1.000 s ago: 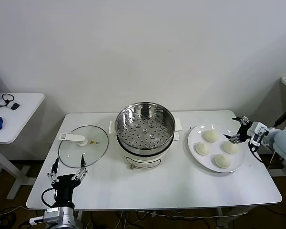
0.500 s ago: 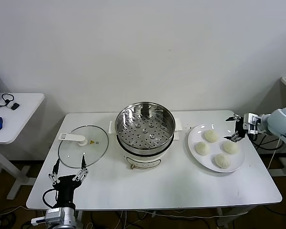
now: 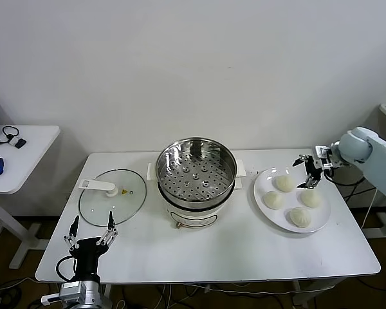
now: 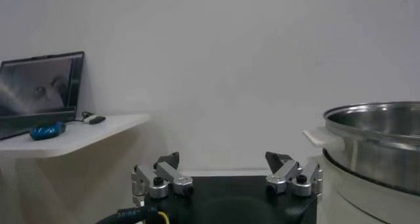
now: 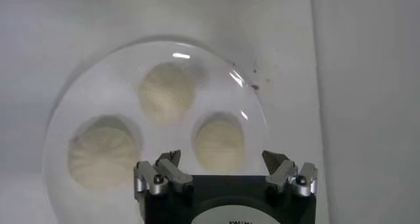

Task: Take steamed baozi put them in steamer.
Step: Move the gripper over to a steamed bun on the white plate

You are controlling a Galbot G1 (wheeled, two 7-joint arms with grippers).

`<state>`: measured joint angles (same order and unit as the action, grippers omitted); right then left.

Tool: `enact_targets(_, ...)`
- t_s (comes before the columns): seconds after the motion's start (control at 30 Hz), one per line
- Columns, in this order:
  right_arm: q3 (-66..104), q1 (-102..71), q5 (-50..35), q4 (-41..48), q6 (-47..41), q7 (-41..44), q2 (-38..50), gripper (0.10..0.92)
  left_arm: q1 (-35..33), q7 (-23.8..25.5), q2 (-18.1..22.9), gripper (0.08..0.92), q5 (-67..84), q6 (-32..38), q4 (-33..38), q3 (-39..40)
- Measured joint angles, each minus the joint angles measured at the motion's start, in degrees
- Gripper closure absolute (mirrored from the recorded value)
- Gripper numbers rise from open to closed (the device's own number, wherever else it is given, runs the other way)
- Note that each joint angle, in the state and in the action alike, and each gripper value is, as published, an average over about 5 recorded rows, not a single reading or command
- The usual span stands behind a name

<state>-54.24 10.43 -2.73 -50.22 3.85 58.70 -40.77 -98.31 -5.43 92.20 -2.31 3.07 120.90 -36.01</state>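
The steamer is a round, shiny stainless-steel basket with a perforated bottom, seated on a white electric pot base with side handles; nothing lies in it. To its right, a smooth white round plate holds the four steamed baozi, cream-white, matte, pleated dough buns. The right gripper hovers over the plate's far-right part, jaws spread wide, gripping nothing. To the steamer's left lies a flat glass lid with a white handle. The left gripper rests near the table's front edge, below the lid, fingers apart and empty.
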Motion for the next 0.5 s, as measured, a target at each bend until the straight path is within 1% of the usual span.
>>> enact_targets(0.27,-1.86,0.92,1.62,10.37,3.04,2.71,-6.76,0.203,0.44,0.1,0.0,0.177,0.59,0.23,-0.76,-0.84)
enact_targets(0.5,0.26,-0.13,5.53,18.38,5.16,3.59,-12.08,0.203,0.71,0.11,0.0,0.177,0.95,0.54,-1.49,-1.64)
